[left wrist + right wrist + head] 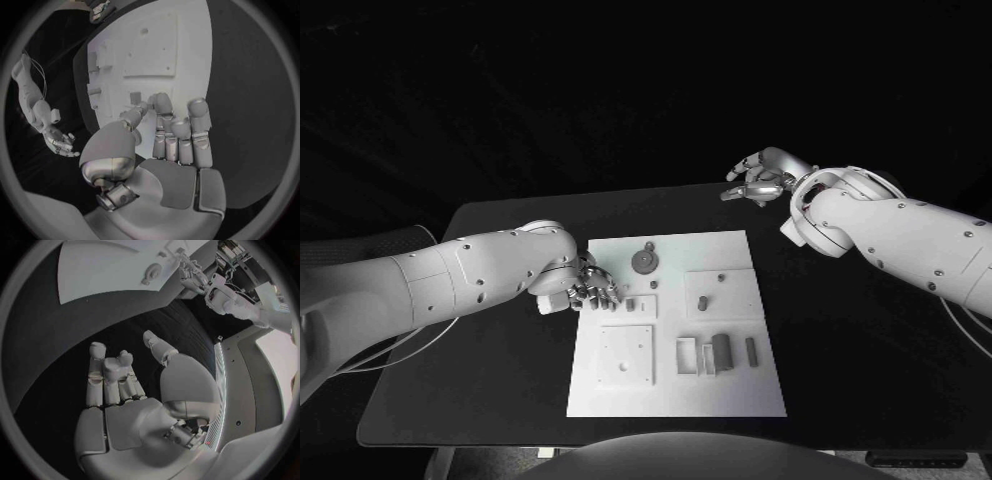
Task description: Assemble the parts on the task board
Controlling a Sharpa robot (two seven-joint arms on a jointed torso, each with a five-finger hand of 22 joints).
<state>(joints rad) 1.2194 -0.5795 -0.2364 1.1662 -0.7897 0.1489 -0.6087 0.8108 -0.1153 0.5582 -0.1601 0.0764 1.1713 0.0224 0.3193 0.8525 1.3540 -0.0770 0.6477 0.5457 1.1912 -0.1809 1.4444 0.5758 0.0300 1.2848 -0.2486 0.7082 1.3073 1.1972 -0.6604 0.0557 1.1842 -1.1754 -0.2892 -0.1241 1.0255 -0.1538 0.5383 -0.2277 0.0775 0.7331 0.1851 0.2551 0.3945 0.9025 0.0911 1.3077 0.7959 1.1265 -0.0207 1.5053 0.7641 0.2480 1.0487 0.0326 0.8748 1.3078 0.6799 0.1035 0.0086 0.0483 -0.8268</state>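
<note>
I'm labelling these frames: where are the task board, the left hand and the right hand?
task board [733, 395], head view, bare near corner.
left hand [584, 290], head view, knuckles.
right hand [762, 180], head view, palm.

The silver many-fingered right hand [134, 390] hangs empty, fingers loosely curled, above the black tabletop [75, 330], apart from the white rectangular task board [100, 267].

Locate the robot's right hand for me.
In the head view the right hand hangs over the black table past the task board's far right corner, holding nothing, well away from the left hand at the board's left edge.

matt white task board [733, 390], glossy metal hands
</note>
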